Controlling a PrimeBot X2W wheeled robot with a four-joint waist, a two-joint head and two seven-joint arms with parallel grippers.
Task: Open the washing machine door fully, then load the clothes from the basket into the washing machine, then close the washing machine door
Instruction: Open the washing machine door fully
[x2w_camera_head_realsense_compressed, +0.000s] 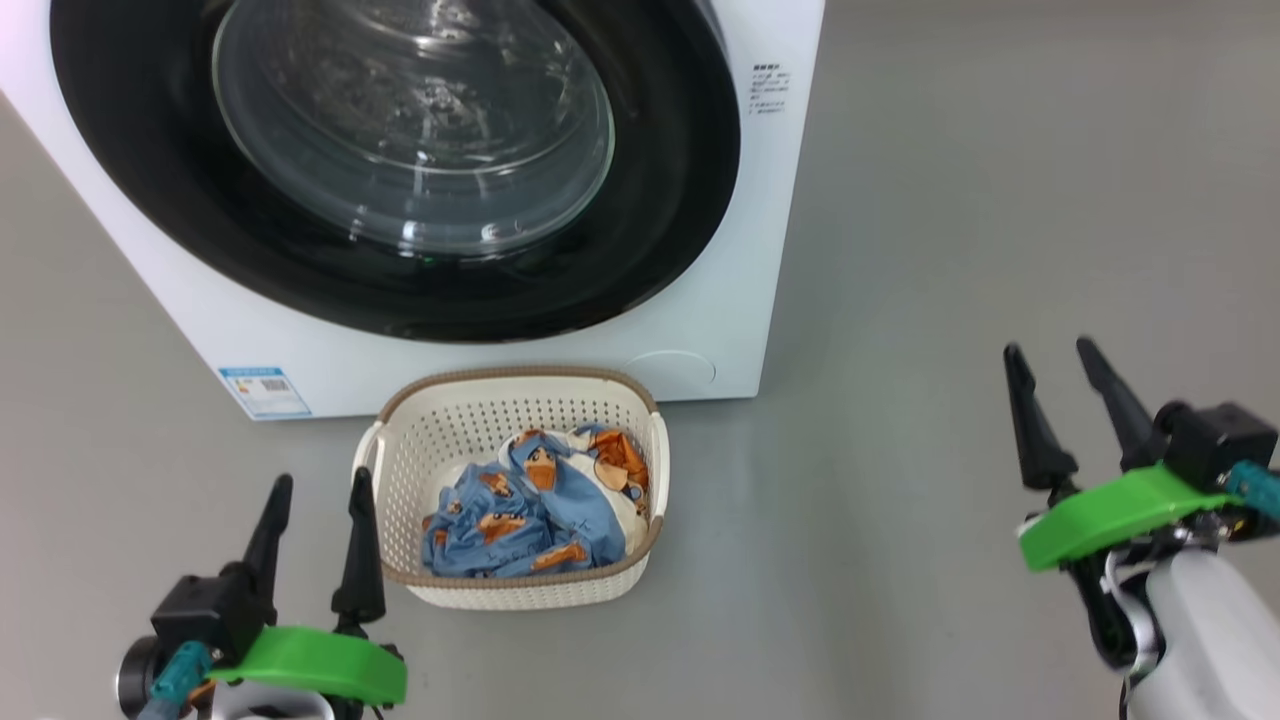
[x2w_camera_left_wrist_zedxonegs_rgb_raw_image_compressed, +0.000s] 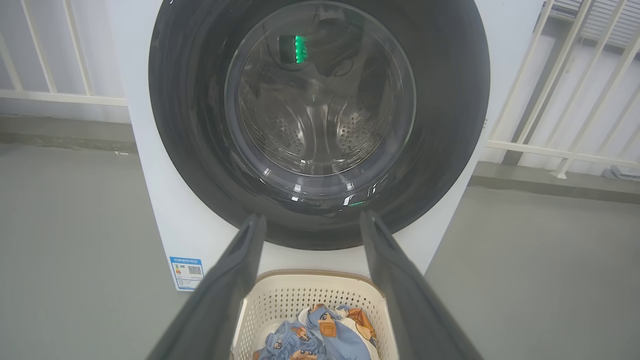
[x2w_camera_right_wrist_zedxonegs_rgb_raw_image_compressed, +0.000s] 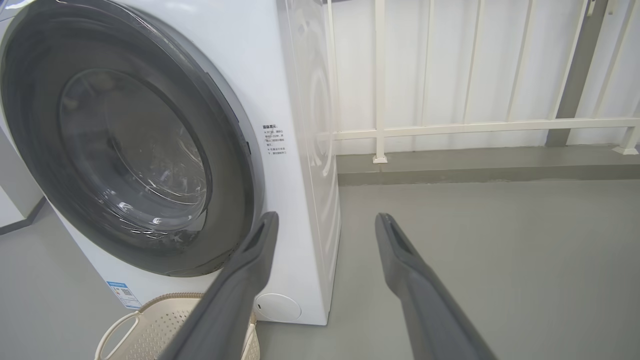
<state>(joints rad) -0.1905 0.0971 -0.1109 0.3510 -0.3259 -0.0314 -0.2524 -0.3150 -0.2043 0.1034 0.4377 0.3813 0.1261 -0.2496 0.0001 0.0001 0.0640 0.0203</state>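
The washing machine door (x2w_camera_head_realsense_compressed: 655, 200) is shut, flat against the front of the washing machine (x2w_camera_head_realsense_compressed: 720, 330), so the first step is not yet done. Both claws are empty, with their fingers well apart.

From the left claw (x2w_camera_head_realsense_compressed: 322, 478) the door lies straight ahead and higher up. In the left wrist view its fingers point at the lower rim of the door. The basket (x2w_camera_head_realsense_compressed: 520, 375) stands just beside this claw, ahead and a little to its right, and the clothes (x2w_camera_head_realsense_compressed: 520, 510) lie inside it.

From the right claw (x2w_camera_head_realsense_compressed: 1048, 348) the door lies ahead and to the left. This claw is out past the right side of the machine, so I judge it nearer to the right edge of the door.

The door is round, so it has no long axis. It stands upright and its glass window (x2w_camera_head_realsense_compressed: 410, 130) sinks inward, away from the robot. A small dark notch (x2w_camera_right_wrist_zedxonegs_rgb_raw_image_compressed: 248, 147) sits on its right edge. It may be the place to pull, but I cannot tell. If so, the right claw must go left and forward.
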